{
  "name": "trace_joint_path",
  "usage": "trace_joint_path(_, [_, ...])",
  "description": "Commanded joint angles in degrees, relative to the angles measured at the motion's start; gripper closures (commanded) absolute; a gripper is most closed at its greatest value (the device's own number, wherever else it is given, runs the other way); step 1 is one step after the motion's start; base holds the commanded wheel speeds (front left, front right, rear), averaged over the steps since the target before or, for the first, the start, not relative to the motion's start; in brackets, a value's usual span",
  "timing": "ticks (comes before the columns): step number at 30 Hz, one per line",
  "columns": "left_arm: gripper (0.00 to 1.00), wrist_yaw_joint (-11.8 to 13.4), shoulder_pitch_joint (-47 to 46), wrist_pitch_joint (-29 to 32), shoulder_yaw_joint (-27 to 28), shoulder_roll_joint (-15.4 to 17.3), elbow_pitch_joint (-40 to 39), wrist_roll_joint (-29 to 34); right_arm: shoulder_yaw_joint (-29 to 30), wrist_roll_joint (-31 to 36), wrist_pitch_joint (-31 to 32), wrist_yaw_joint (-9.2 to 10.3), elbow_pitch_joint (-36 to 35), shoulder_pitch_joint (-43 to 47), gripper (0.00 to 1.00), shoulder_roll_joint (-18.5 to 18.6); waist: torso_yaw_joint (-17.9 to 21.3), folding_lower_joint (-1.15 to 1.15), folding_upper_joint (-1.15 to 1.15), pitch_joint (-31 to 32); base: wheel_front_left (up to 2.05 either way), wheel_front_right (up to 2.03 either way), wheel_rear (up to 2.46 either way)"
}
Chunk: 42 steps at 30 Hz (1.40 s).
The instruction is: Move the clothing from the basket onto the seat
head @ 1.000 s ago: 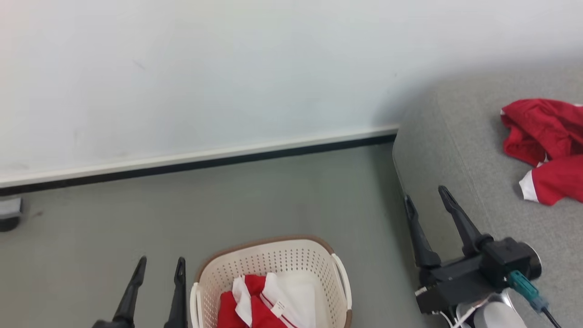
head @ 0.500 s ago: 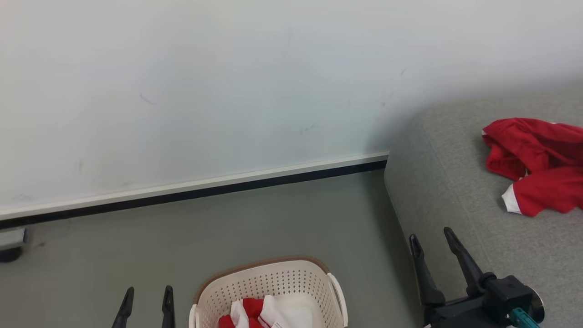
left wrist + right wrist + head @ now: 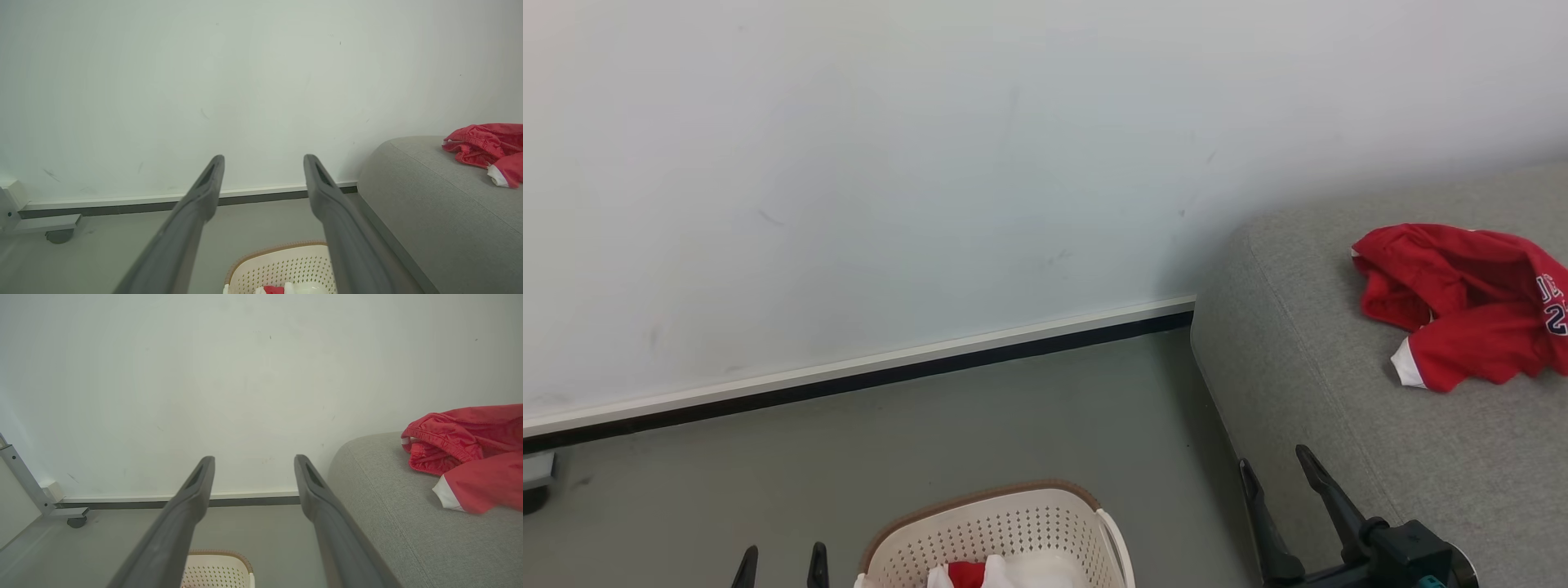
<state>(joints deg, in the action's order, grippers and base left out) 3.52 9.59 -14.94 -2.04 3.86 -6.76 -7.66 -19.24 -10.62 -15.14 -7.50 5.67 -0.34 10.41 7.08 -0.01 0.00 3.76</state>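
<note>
Tilting upward, the head camera has shifted its whole picture over the last second. The basket now sits at the bottom edge, between the left tool and the right tool, and more of the seat shows. The shift is the camera's, not the things'. Both tools stand wide apart and hold nothing.

A red garment lies on the seat, ahead and to the right of the right tool. Clothing remains in the basket, so I judge another fetch is due.

In the left wrist view, the basket lies just below the left tool. In the right wrist view, the basket lies below and to the left of the right tool, with the seat to its right.

Counted: two tools, one basket, one seat and one red heap on it. At least one red and one white piece are still in the basket.
</note>
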Motion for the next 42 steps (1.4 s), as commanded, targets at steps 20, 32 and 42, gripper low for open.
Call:
trace_joint_path(20, [0.00, -1.71, 0.61, -0.27, 0.96, -0.86, 0.58, 1.59, -0.52, -0.79, -0.10, 0.01, -0.32, 0.05, 0.00, 0.30, -0.74, 0.01, 0.00, -0.72, 0.00, 0.00, 0.00])
trace_joint_path(32, [0.00, -1.74, 0.24, -0.28, 0.61, -0.95, 0.87, 1.67, 0.09, -0.72, -0.10, 0.01, -0.69, 0.05, 0.00, 0.79, -1.00, 0.01, 0.00, -1.57, 0.00, 0.00, 0.00])
trace_joint_path(42, [0.00, -4.25, -2.64, -0.28, -1.14, -0.96, 4.86, 0.90, -0.30, -0.53, -0.11, 0.01, -2.23, -2.59, 0.00, 0.98, -0.53, 0.01, 0.00, -5.49, 0.00, 0.00, 0.00])
